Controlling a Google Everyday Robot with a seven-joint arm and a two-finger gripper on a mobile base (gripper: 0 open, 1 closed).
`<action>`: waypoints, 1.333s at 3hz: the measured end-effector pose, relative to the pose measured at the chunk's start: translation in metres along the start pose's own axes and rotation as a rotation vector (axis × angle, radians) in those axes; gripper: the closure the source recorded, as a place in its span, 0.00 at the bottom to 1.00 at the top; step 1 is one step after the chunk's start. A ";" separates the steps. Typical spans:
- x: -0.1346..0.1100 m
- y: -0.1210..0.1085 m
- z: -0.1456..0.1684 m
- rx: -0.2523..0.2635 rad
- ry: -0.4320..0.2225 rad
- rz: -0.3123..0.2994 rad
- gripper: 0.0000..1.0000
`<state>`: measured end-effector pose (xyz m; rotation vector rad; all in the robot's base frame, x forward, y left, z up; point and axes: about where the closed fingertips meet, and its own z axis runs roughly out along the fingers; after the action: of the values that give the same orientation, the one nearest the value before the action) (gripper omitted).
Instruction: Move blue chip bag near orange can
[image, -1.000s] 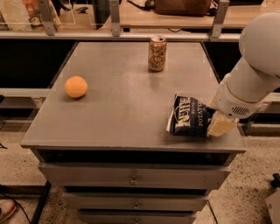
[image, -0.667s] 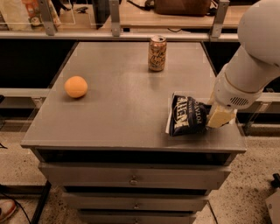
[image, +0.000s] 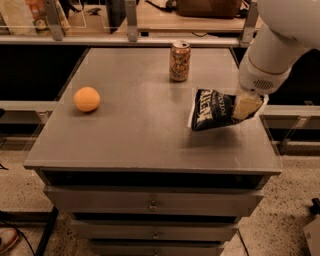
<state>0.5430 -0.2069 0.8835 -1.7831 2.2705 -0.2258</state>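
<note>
The blue chip bag (image: 210, 109), dark navy with white lettering, hangs tilted above the right side of the grey table (image: 140, 130), with its shadow on the top below it. My gripper (image: 243, 107) is shut on the bag's right edge and holds it clear of the surface. The orange can (image: 179, 61) stands upright at the back middle of the table, some way behind and to the left of the bag.
A round orange fruit (image: 86, 99) lies on the left part of the table. The table has drawers (image: 150, 202) in front. A railing with posts (image: 131, 22) and a shelf run behind the table.
My gripper has risen and drawn back toward the can with the bag in it. The bag has come off the table top.
</note>
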 end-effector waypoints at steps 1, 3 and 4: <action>-0.008 -0.038 0.007 0.012 0.016 0.020 1.00; -0.021 -0.095 0.023 0.029 -0.042 0.061 0.82; -0.028 -0.106 0.024 0.034 -0.101 0.070 0.59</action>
<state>0.6553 -0.2044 0.8918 -1.6565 2.2398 -0.1563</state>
